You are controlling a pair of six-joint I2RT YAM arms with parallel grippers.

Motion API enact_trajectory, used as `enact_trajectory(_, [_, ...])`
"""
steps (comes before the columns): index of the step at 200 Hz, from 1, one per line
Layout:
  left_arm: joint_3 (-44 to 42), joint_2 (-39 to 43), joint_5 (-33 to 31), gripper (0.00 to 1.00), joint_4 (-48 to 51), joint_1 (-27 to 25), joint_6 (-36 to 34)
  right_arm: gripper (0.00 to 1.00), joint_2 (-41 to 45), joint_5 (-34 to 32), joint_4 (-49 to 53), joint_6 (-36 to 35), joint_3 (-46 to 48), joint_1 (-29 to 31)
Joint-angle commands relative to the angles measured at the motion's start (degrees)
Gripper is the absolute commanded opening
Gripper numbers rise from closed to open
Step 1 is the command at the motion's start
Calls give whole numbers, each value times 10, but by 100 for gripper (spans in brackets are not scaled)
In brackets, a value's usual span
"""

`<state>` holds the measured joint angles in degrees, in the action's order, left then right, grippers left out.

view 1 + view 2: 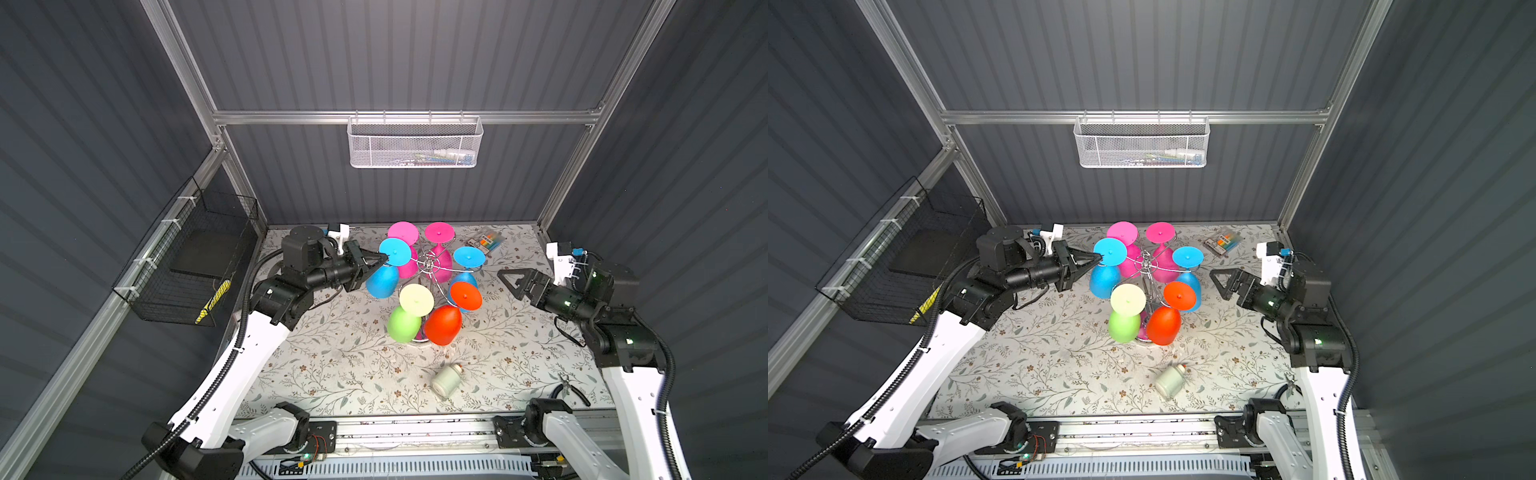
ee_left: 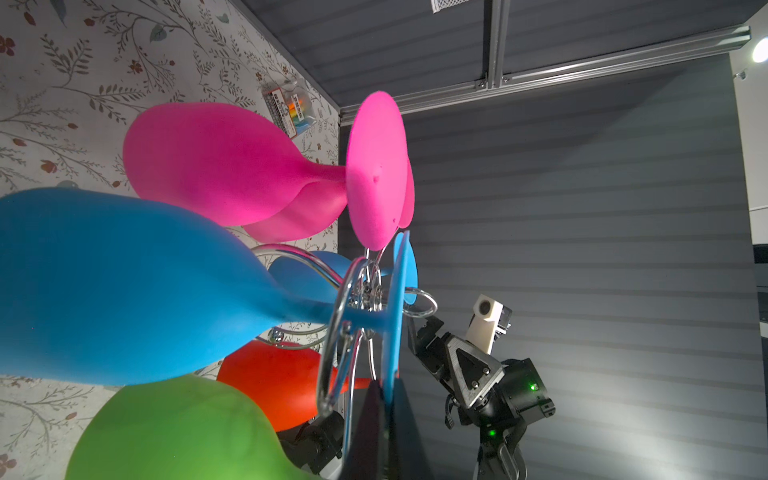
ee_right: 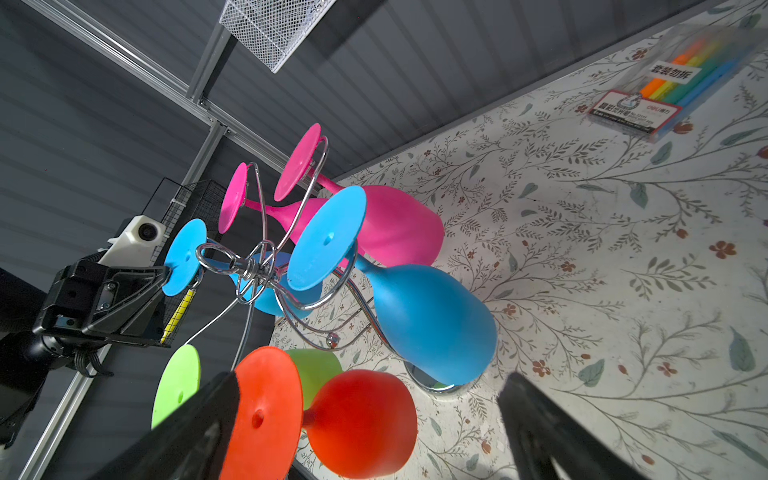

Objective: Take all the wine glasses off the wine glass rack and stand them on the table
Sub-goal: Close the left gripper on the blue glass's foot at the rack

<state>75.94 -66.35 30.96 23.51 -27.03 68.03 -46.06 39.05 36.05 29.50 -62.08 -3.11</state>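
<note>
The chrome wine glass rack [image 1: 428, 262] [image 1: 1147, 262] [image 3: 249, 266] stands mid-table with several coloured glasses hanging bowl-down from its arms. My left gripper [image 1: 384, 258] [image 1: 1099, 258] [image 2: 386, 384] is shut on the foot disc of the left blue wine glass [image 1: 395, 251] [image 1: 1110, 251] [image 2: 124, 282] [image 3: 184, 257], whose stem sits in a wire loop. My right gripper [image 1: 502, 275] [image 1: 1214, 276] [image 3: 368, 376] hangs open to the right of the rack, holding nothing. It faces the red glass [image 1: 465, 296] [image 3: 361, 419] with a gap between them.
Two pink glasses [image 1: 403, 232], a second blue one [image 1: 468, 257] and a green one [image 1: 404, 324] hang on the rack. A white bottle [image 1: 446, 380] lies in front, a marker pack [image 1: 488, 243] at the back right, pliers [image 1: 571, 386] near the right arm. A black wire basket [image 1: 187, 266] hangs on the left wall.
</note>
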Motion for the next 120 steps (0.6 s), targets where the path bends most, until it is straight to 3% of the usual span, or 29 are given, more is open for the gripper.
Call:
enact_trajectory(1, [29,-3,29,0,23,-4,-22,99,2,4,-4,4,6,1])
enact_trajectory(120, [41,0,67,0,75,-7,-29,99,-18,13,-13,3,-8,1])
